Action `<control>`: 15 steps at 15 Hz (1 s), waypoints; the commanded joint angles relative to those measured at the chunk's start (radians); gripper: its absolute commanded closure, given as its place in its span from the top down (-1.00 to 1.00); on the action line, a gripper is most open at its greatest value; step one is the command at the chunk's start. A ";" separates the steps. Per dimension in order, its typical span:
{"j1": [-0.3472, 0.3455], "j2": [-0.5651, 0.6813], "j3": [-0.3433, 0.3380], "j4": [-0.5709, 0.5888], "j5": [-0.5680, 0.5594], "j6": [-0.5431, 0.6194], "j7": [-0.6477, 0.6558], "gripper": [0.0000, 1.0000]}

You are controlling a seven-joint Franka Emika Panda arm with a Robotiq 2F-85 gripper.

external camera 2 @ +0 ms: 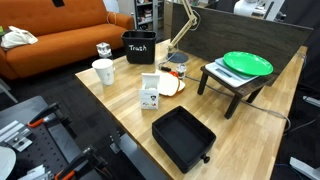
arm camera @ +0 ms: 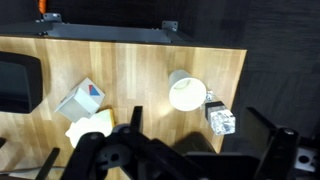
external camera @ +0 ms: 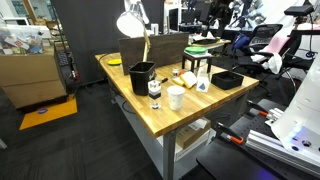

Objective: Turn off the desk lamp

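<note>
We had the pincer [arm camera: 200,135] spread wide, hanging over the surface's [arm camera: 130,65] edge by the white cup [arm camera: 187,92], and in an exterior view the desk lamp [external camera: 131,22] stood near the far edge behind the black bin [external camera: 141,76].

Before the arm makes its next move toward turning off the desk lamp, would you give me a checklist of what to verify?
1. Desk lamp found: ok. It stands on the table near the trash bin.
2. Lamp lit: cannot tell. The shade looks bright, but that is no proof.
3. Switch found: cannot tell. No view shows one.
4. Gripper free: ok. In the wrist view it is open with nothing between the fingers.
5. Gripper aimed at lamp: not ok. The wrist view looks down on the white cup, and the lamp is out of that view.
</note>
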 commanded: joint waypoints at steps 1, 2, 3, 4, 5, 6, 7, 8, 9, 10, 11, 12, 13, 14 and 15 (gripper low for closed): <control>-0.012 0.022 -0.003 0.003 -0.016 0.003 0.001 1.00; -0.015 0.038 -0.003 0.004 -0.020 0.008 0.001 1.00; -0.015 0.044 -0.003 0.007 -0.020 0.010 0.001 1.00; -0.015 0.043 -0.002 0.009 -0.020 0.010 0.001 1.00; -0.015 0.042 -0.001 0.010 -0.020 0.010 0.001 1.00; -0.015 0.041 -0.001 0.010 -0.020 0.010 0.001 1.00; -0.015 0.041 -0.001 0.010 -0.020 0.010 0.001 1.00; -0.015 0.041 -0.001 0.010 -0.020 0.010 0.001 1.00; -0.015 0.041 -0.001 0.010 -0.020 0.010 0.001 1.00; -0.015 0.041 -0.001 0.010 -0.020 0.010 0.001 1.00; -0.018 0.052 -0.006 0.011 -0.018 0.018 -0.001 1.00; -0.029 0.069 0.000 0.017 -0.039 0.024 -0.002 1.00; -0.037 0.097 0.001 0.027 -0.059 0.034 -0.011 1.00; -0.043 0.122 0.003 0.037 -0.082 0.044 -0.017 1.00; -0.049 0.156 0.004 0.049 -0.111 0.063 -0.023 1.00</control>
